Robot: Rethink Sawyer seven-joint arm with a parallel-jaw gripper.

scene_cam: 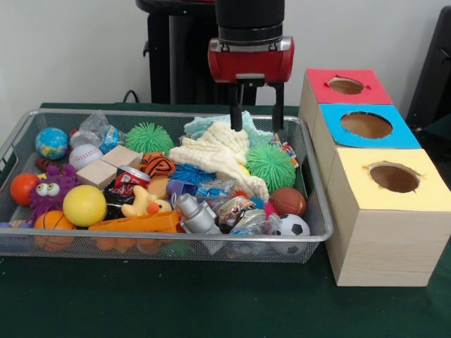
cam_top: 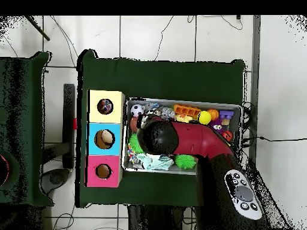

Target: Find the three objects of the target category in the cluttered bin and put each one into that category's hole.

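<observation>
The wire mesh bin (scene_cam: pixel 176 239) is full of toys; it also shows in the overhead view (cam_top: pixel 186 172). One small floppy piece with a red, blue, yellow and white pattern (scene_cam: pixel 286 149) lies at the bin's right rim, beside a green spiky ball (scene_cam: pixel 270 166). I see another such piece in the yellow-topped box's hole. My gripper (scene_cam: pixel 257 129) is open and empty, hanging just above a cream cloth (scene_cam: pixel 218 155), left of the patterned piece. In the overhead view it shows beside the arm's wrist (cam_top: pixel 159 136). The yellow-topped hole (scene_cam: pixel 394 177) is in the nearest wooden box, right of the bin (cam_top: pixel 105 106).
A blue-topped box (scene_cam: pixel 366 125) and a red-topped box (scene_cam: pixel 346 85) stand behind the yellow one. The bin also holds a yellow ball (scene_cam: pixel 84 205), a second green spiky ball (scene_cam: pixel 149 137), wooden blocks (scene_cam: pixel 109 165), foil packets (scene_cam: pixel 236 211) and several small sport balls.
</observation>
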